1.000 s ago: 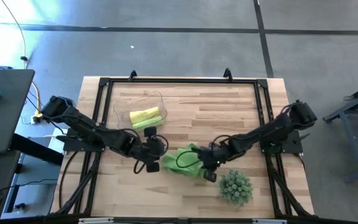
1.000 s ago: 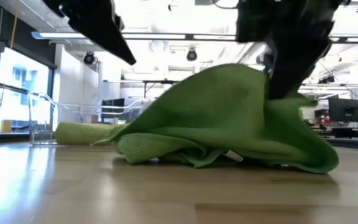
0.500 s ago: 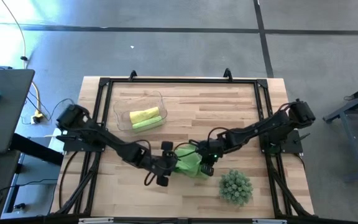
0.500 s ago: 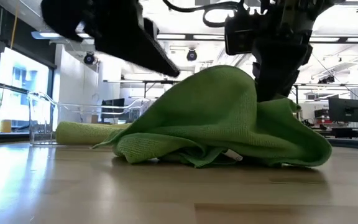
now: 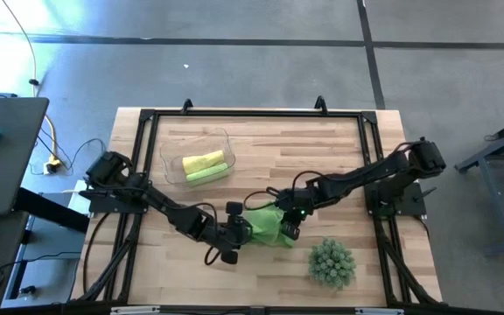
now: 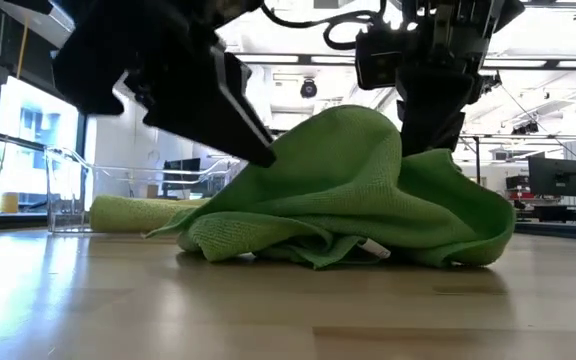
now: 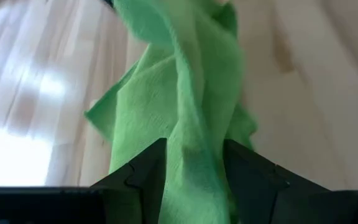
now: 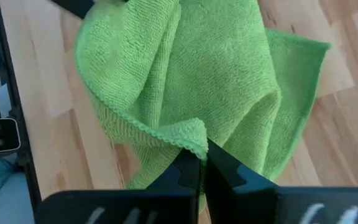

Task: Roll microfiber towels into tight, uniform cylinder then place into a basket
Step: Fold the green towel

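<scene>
A lime green microfiber towel (image 5: 268,229) lies bunched near the middle of the table, one part raised into a peak (image 6: 353,115) and the rest heaped on the wood. My right gripper (image 5: 285,220) is shut on it at its right side. My left gripper (image 5: 241,231) has come in low at the towel's left side and is open, with a ridge of cloth (image 7: 194,168) between its fingers. The clear basket (image 5: 169,153) stands at the far left with a yellow rolled towel (image 5: 202,161) and a lime green one (image 5: 206,173) inside. My left gripper has a bunched ridge of the towel (image 7: 194,180) filling the gap between its two fingers (image 7: 148,177), coming slanting down from the table's left. Whether the fingers press on the cloth, I cannot tell. My right gripper pinches the towel's stitched hem at a folded-over edge (image 8: 194,142) between its two fingertips, slanting down from the right. The held edge is raised, and the cloth falls slack from it onto the table.
A spiky green ball-shaped plant (image 5: 332,262) sits near the front edge, to the right of the towel. A black frame (image 5: 252,114) runs round the table. Bare wood lies beyond the towel, toward the far side.
My left gripper has dropped and gone toward the towel, ending against its left side with cloth between the fingers. My right gripper has carried the held edge a little toward the table's left and far side. The towel has bunched up narrower, its right end drawn in.
</scene>
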Controlling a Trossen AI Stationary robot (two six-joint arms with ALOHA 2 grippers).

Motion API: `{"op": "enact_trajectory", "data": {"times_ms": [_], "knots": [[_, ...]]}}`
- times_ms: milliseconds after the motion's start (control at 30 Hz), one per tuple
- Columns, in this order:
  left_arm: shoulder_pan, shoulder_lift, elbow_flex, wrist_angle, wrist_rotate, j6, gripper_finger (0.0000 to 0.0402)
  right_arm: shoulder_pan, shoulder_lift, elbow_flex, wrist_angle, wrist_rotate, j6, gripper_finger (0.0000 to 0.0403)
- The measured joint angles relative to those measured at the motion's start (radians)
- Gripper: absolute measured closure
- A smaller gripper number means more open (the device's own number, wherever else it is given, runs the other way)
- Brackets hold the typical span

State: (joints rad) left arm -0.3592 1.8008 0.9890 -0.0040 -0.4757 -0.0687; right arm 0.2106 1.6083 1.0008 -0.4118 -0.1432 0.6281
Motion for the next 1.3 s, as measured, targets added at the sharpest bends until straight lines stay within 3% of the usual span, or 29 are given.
{"op": "enact_trajectory", "data": {"times_ms": [533,800,1067,1300], "knots": [[-0.032,0.011,0.000,-0.327,-0.068,-0.262,0.0262,-0.003,-0.047,0.000,-0.015,0.003,-0.008,0.0403],[-0.039,0.011,0.000,-0.367,-0.078,-0.297,0.0312,-0.003,-0.049,0.000,-0.014,0.004,-0.012,0.0403],[-0.033,0.011,0.000,-0.366,-0.120,-0.296,0.0393,-0.003,-0.065,0.000,-0.007,0.007,-0.027,0.0403],[-0.033,-0.025,0.043,-0.426,-0.152,-0.261,0.0399,0.005,-0.150,0.000,-0.010,0.027,-0.129,0.0403]]}}
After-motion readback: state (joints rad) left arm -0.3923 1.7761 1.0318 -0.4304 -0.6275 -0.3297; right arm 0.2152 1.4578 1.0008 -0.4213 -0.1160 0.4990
